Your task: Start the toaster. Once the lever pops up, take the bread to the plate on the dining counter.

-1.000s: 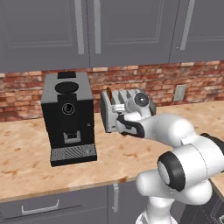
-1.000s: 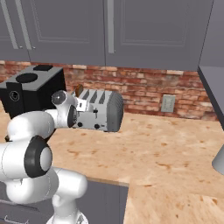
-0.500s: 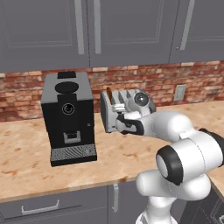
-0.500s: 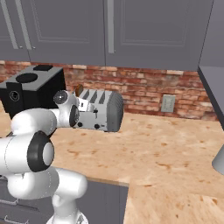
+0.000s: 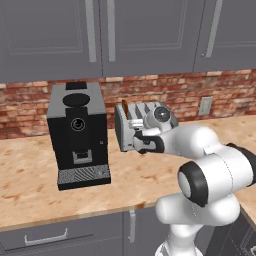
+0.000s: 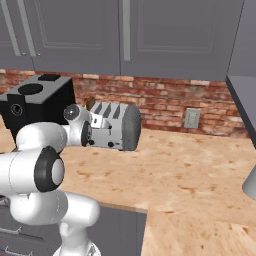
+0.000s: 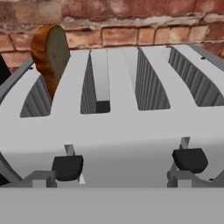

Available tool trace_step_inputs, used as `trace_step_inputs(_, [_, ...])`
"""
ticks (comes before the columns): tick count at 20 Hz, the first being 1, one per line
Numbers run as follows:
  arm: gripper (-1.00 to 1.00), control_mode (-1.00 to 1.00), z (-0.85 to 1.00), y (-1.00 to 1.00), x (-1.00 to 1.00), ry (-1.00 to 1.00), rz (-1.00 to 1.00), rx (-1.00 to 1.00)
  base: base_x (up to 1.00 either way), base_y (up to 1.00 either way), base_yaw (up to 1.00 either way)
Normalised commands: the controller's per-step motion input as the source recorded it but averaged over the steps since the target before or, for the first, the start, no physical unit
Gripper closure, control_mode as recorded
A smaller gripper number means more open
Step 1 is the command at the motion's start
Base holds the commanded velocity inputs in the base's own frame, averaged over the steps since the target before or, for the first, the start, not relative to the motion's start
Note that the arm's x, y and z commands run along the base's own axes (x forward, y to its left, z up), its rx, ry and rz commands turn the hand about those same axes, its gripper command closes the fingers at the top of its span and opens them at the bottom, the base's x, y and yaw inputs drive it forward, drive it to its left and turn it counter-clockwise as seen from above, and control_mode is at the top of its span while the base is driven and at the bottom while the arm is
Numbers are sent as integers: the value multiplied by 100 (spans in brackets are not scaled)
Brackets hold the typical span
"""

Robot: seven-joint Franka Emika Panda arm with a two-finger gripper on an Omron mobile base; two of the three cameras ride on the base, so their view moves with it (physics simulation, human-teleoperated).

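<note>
Standing on the desk [image 5: 30, 165] against the brick wall, just right of the black coffee machine [image 5: 77, 132], the toaster [image 6: 117, 125] carries the bread [image 7: 50, 54] upright in its leftmost slot; the gripper [image 5: 137, 139], jaws wide, faces its front levers.

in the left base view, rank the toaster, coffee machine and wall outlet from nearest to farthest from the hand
1. toaster: right at the hand, whose open fingers sit against its front face.
2. coffee machine: to the left of the toaster, on the same counter.
3. wall outlet: farthest, off to the right on the brick backsplash.
</note>
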Motion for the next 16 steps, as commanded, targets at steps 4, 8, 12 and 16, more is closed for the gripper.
trace_step_inputs(4, [-100, -100, 0, 0, 16, 0, 0, 0, 0, 0, 0])
trace_step_inputs(8, [-100, -100, 0, 0, 12, 0, 0, 0, 0, 0, 0])
trace_step_inputs(12, [-100, -100, -5, 0, 3, 0, 0, 0, 0, 0, 0])
trace_step_inputs(16, [-100, -100, -12, 0, 0, 0, 0, 0, 0, 0, 0])
